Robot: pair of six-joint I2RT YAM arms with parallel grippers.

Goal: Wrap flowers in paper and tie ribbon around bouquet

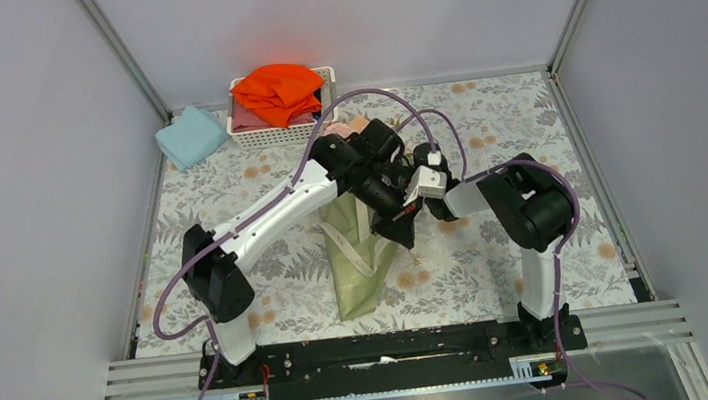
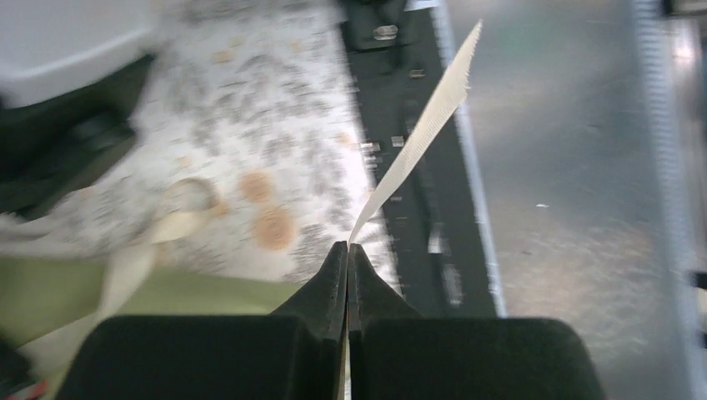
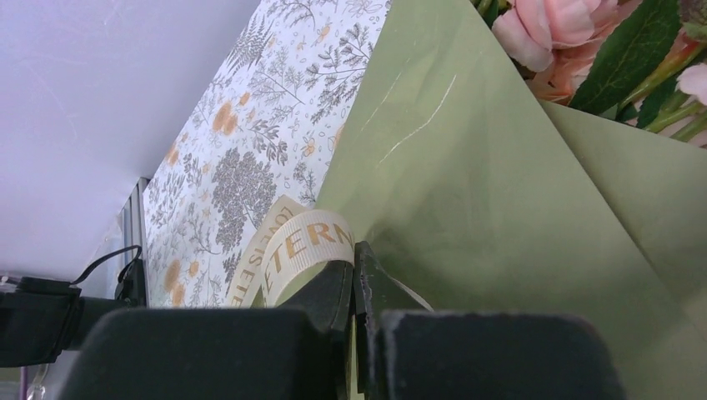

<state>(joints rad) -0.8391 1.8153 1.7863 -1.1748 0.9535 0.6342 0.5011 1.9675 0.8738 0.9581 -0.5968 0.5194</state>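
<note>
Bouquet (image 1: 355, 260) in the middle of the floral-print table (image 1: 498, 264), a cone of olive-green paper lying flat, narrow end toward the arm bases, wide end away under the two wrists. Both arms are bent in over it, meeting above its upper half.

Over to the right wrist view: the olive-green paper (image 3: 467, 208) fills the right half of the picture, one smooth fold running diagonally across it, and the flowers (image 3: 554, 21), pale pink blooms with dark green leaves, peek out at the top right corner. The right gripper (image 3: 354, 267) has its fingers pressed together, and the ribbon (image 3: 304, 246), a narrow cream satin strip with tan printed letters, curls in a loop right at the tips, pinched there against the edge of the paper.

Left wrist view now: the left gripper (image 2: 347, 258) is closed tight too, no gap between the fingers, and the ribbon (image 2: 417, 142) shoots out from the tips, a taut strip slanting up and to the right, ending in a cut end. More cream strip lies blurred at the left, over the green paper.

At the far edge of the table sits a white slatted basket (image 1: 252, 136) holding a bright orange cloth (image 1: 279, 90), with a light-blue cloth (image 1: 190, 136) folded just beside it on the left.
</note>
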